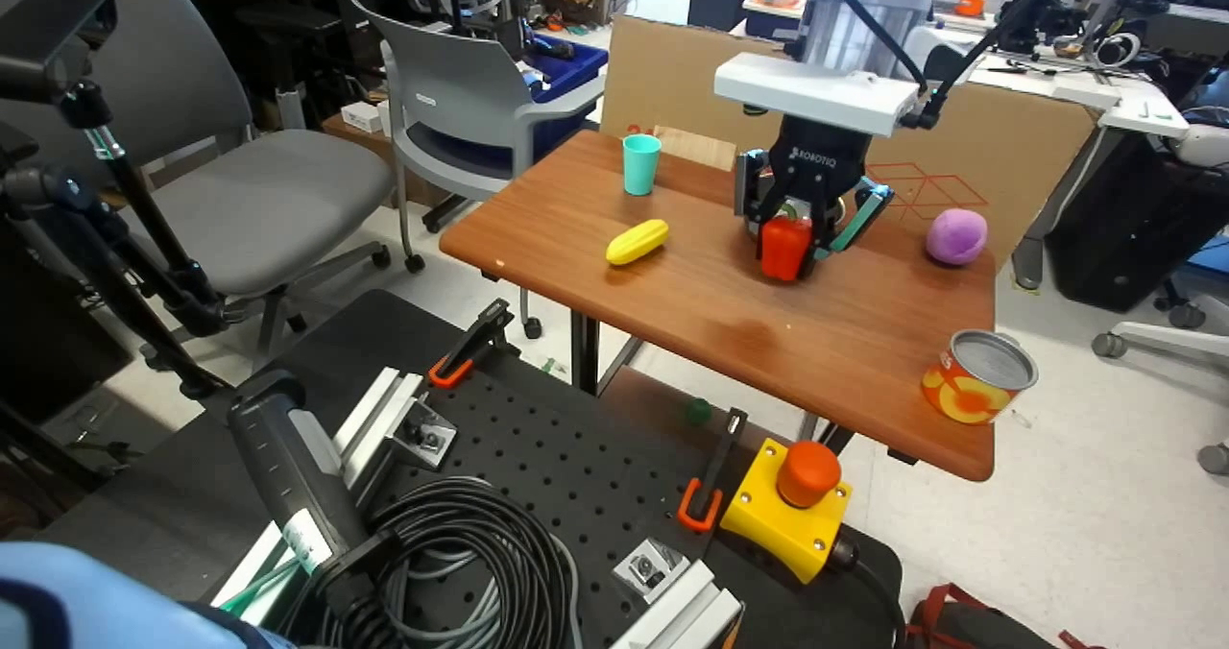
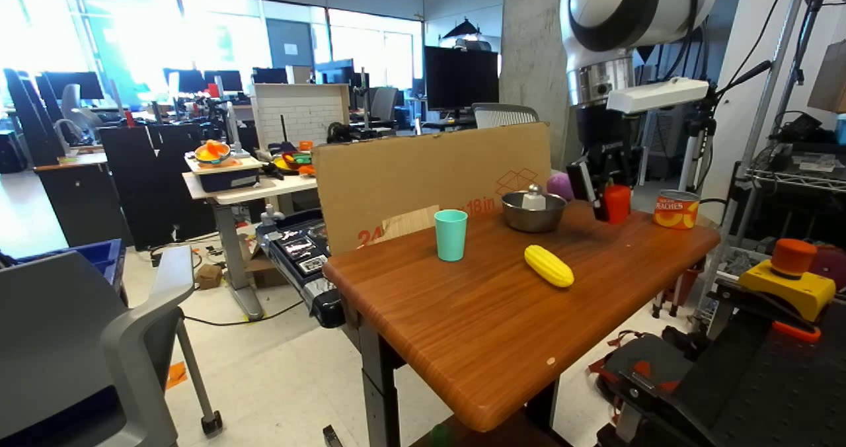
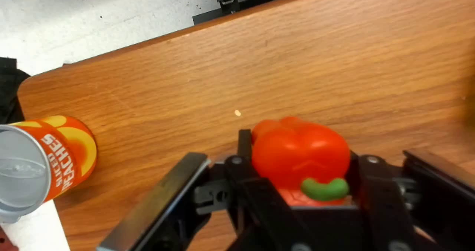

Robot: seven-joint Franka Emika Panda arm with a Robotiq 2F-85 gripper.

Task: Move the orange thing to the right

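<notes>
The orange thing is a red-orange bell pepper (image 1: 784, 248) with a green stem. It also shows in an exterior view (image 2: 617, 203) and in the wrist view (image 3: 300, 152). My gripper (image 3: 299, 147) is shut on it, with one black finger against each side of the pepper. In an exterior view the gripper (image 1: 787, 241) points down, and the pepper appears to hang a little above the wooden table (image 1: 691, 275), with a dark shadow nearer the front edge. The pepper's far side and part of the right finger's contact are hidden.
A peaches can (image 1: 979, 380) stands near a table corner. A purple ball (image 1: 956, 236), a yellow oblong piece (image 1: 638, 243) and a teal cup (image 1: 640, 164) are on the table. A metal bowl (image 2: 534, 221) holds a whitish object. Cardboard (image 2: 423, 176) stands along the back edge.
</notes>
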